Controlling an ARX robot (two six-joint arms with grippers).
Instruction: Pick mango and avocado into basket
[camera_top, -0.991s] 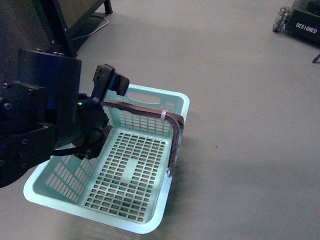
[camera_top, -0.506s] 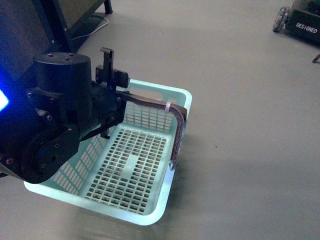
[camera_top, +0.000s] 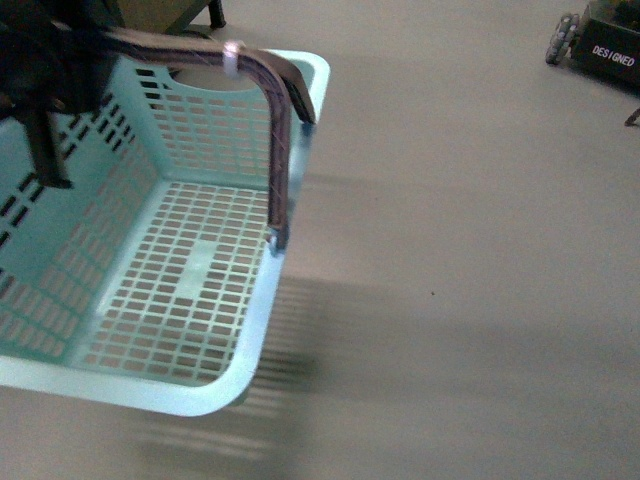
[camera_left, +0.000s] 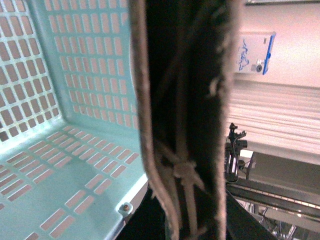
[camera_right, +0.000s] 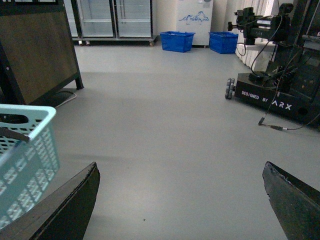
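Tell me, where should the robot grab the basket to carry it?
Grab the brown bar at the top of its arch, coming from above with the jaws across it. It is slim and spans the basket opening, so the load would likely hang beneath it. The slotted walls are broad and flat, harder to pinch.

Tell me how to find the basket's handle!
Look left for the big pale teal basket. A brown bar arches across its top and runs down the right wall, held by a white tie. It's the only brown part among teal slots.
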